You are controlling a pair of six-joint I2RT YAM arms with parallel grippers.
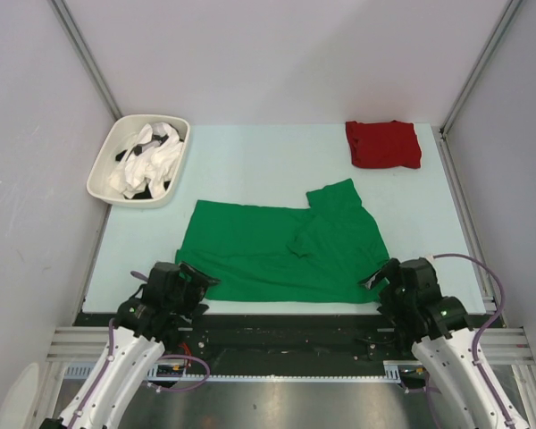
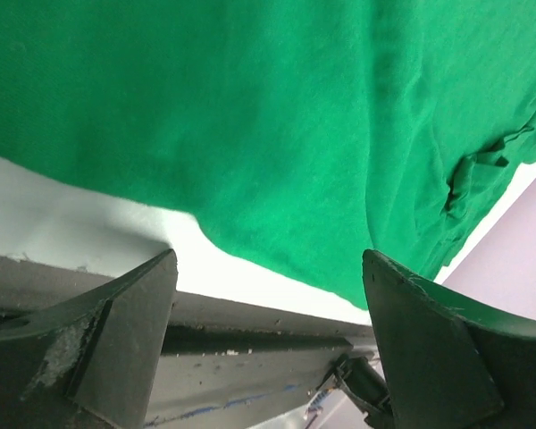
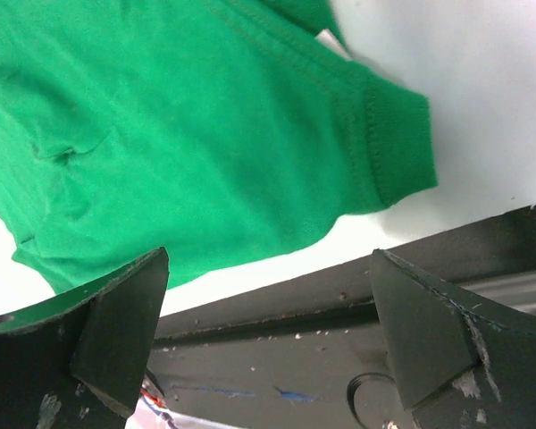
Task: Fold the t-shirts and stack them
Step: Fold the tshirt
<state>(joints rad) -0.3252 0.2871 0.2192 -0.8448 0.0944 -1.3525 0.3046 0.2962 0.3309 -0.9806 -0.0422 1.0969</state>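
A bright green t-shirt [image 1: 277, 250] lies spread and partly folded on the pale table, its near hem along the front edge. A dark red t-shirt [image 1: 383, 144] sits folded square at the back right. My left gripper [image 1: 199, 282] hovers at the green shirt's near left corner, open and empty. In the left wrist view the left gripper [image 2: 269, 259] frames the hem of the green cloth [image 2: 250, 116]. My right gripper [image 1: 378, 280] is at the near right corner, also open. The right wrist view shows the right gripper [image 3: 270, 257] just short of the green shirt [image 3: 188, 134].
A white basket [image 1: 99, 170] holding white and black garments stands at the back left. The table's dark front rail [image 3: 339, 313] runs just under both grippers. Grey walls close in the left and right sides.
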